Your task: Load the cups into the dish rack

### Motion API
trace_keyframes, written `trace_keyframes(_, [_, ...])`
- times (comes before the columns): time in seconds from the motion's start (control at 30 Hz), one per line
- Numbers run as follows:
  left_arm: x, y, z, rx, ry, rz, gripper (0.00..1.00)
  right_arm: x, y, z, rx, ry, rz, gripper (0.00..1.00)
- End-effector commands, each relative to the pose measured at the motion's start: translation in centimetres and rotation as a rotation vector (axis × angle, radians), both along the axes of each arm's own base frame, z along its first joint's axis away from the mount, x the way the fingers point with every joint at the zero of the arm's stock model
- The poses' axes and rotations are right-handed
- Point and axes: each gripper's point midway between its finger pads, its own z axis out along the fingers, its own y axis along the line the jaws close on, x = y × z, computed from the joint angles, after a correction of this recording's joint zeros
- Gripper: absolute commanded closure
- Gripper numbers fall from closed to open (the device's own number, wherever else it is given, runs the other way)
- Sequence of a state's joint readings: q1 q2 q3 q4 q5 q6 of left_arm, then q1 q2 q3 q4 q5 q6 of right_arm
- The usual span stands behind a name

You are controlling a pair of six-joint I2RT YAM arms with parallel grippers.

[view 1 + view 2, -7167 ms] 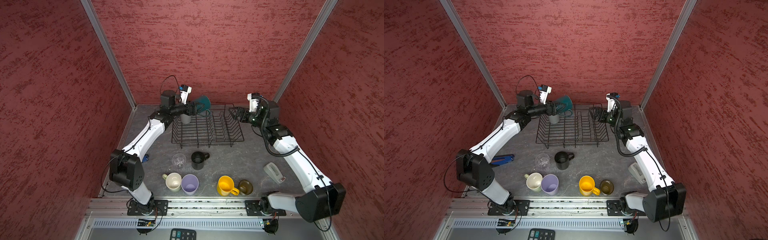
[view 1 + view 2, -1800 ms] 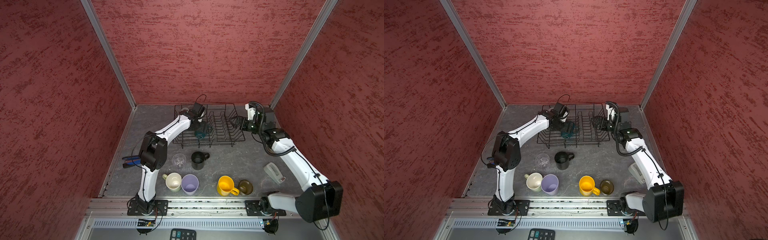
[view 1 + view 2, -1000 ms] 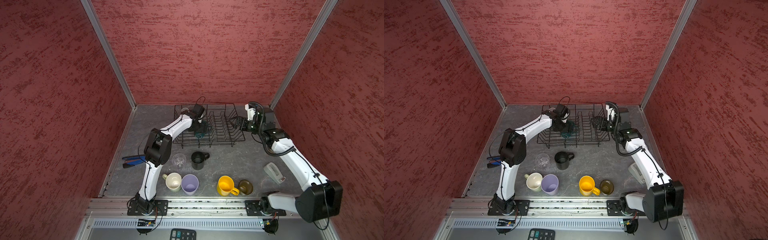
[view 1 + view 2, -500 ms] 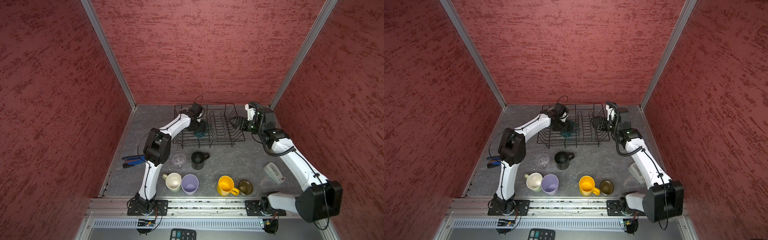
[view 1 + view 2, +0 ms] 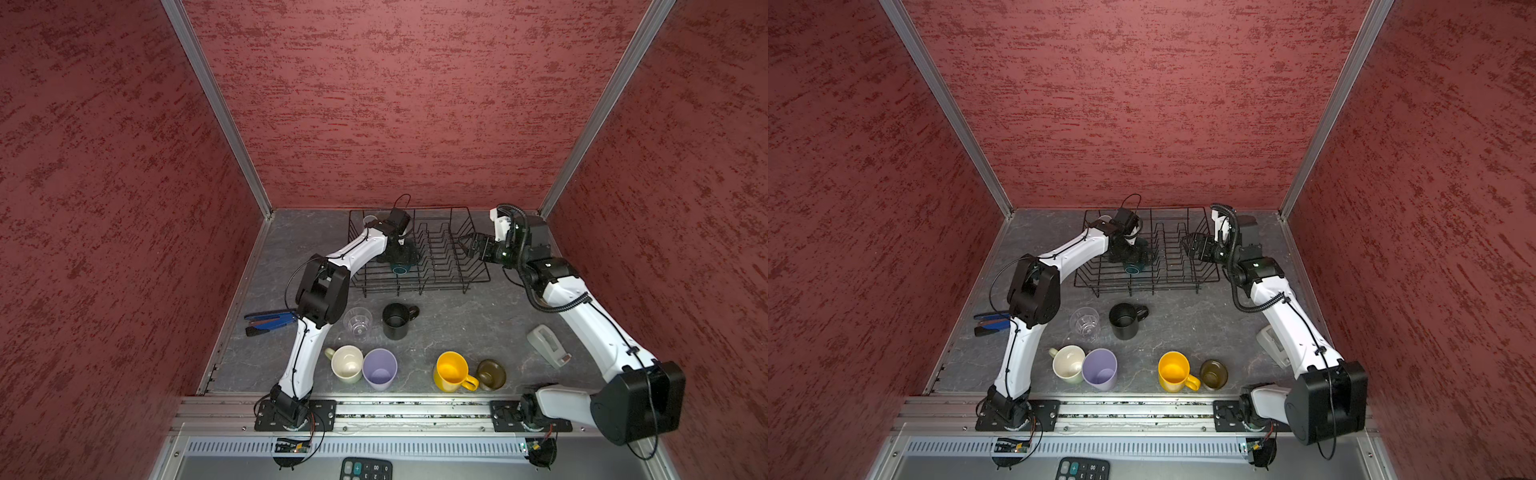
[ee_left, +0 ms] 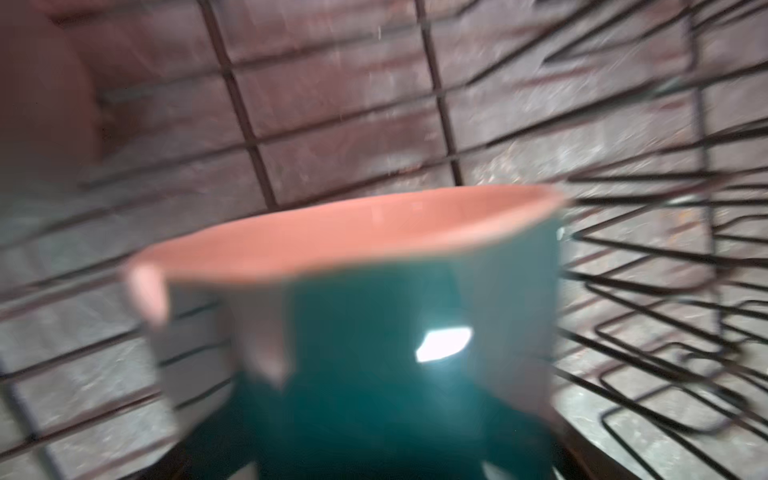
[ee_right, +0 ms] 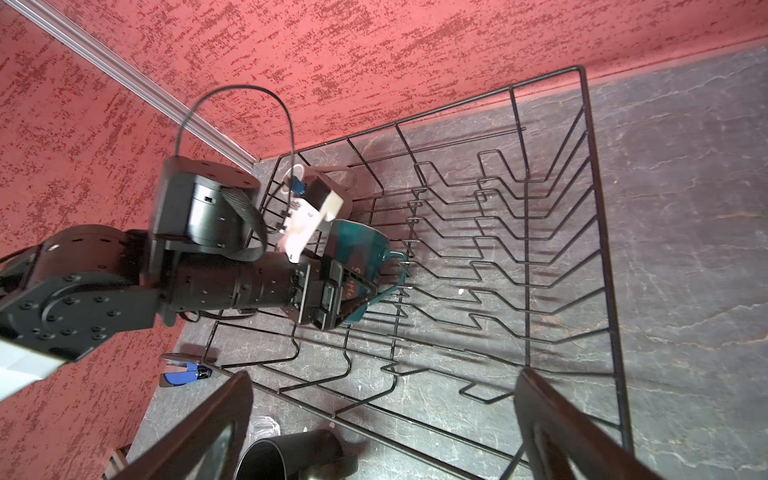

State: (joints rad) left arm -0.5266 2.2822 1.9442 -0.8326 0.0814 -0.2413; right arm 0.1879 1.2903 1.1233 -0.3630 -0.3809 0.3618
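The left tool [image 7: 353, 286] reaches into the left part of the rack [image 5: 446, 266] with its fingers on either side of the teal mug [image 7: 361, 245]. The mug sits tilted on the wires with its handle toward the prongs. The left wrist view is smeared, so whether the jaws press on the mug or stand just clear of it cannot be told. The likeliest trouble is the letting-go: a tilted mug on bare wires has little to steady it. Once free it may roll or flop over, or knock the grey mug [image 7: 338, 185] just behind it in the far corner. If the tool backs out at a slant, a finger could catch the rim or handle and drag the mug along, even over the rack's wall. The handle might also wedge between prongs. The right tool [image 5: 464, 247] hangs wide open and empty at the rack's right end, where a careless move could shove the rack across the bench [image 5: 457, 324]. Six cups stand on the bench, and they are crowded. The pale mug [image 5: 347, 363] looks to be touching the lilac tumbler [image 5: 379, 368], the yellow mug [image 5: 451, 372] sits just beside the brown mug [image 5: 491, 374], and the glass [image 5: 358, 322] is near the black mug [image 5: 395, 322]. A wide-open approach to any of them may topple its neighbour.
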Motion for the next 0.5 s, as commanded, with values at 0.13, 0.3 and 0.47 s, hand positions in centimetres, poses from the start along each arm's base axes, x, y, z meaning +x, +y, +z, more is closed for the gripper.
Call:
trace_keyframes(0.13, [-0.1, 0.0, -0.8, 0.023, 0.012, 0.011, 0.21, 0.2, -0.2, 0.2, -0.003, -0.021, -0.004, 0.01])
trace_keyframes(0.3, [0.1, -0.1, 0.9, -0.006, -0.017, 0.016, 0.39, 0.3, -0.2, 0.3, -0.004, -0.023, -0.005, 0.01])
trace_keyframes(0.47, [0.1, -0.1, 3.6, -0.049, -0.059, 0.020, 0.61, 0.4, -0.2, 0.4, -0.002, -0.025, -0.004, 0.01])
